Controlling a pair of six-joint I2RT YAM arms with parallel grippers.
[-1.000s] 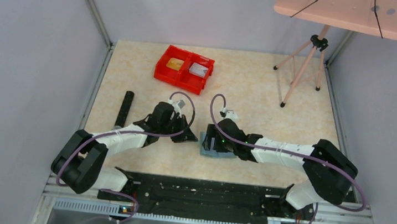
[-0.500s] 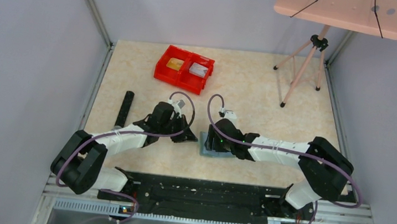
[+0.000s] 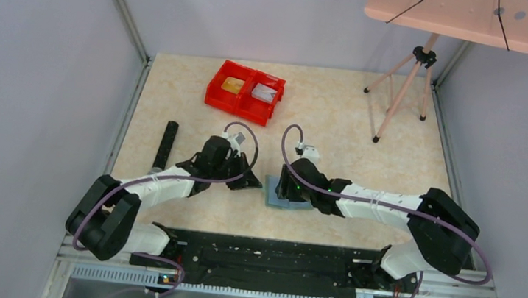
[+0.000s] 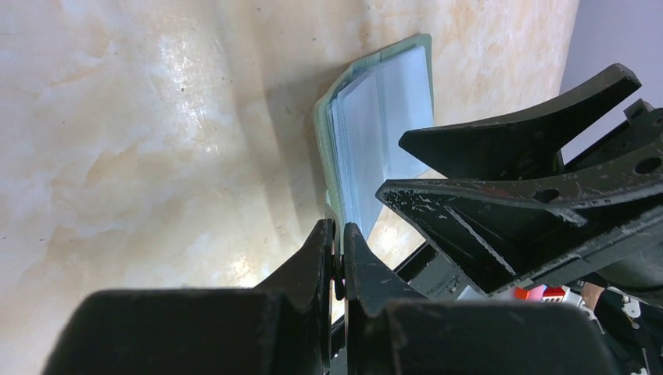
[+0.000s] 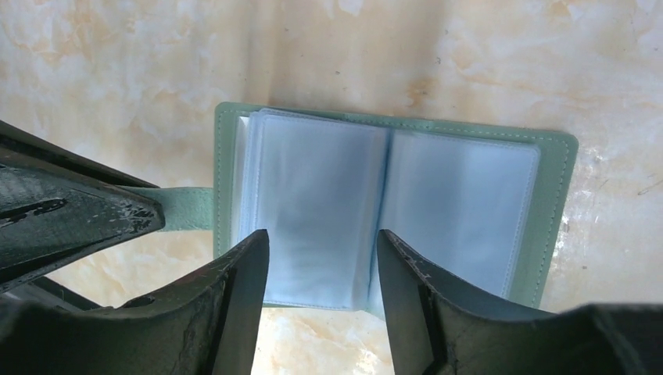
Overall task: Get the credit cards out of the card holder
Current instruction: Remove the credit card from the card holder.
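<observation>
One claw, left gripper (image 4: 338,234), is pinching the card holder (image 5: 469,195) by its tab (image 5: 188,209); right gripper (image 5: 322,258) is hovering spread above. Closing now is risking catching only sleeve (image 5: 320,195) plastic.

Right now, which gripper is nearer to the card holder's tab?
Left. The left gripper is shut on the tab; the right gripper hangs over the open pockets, jaws apart.

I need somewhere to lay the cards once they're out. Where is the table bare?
Bare table: between the red bin and the tripod, and right of the card holder beyond the right arm. Crowded: left gripper and right gripper meet at the card holder; a black bar lies left.
</observation>
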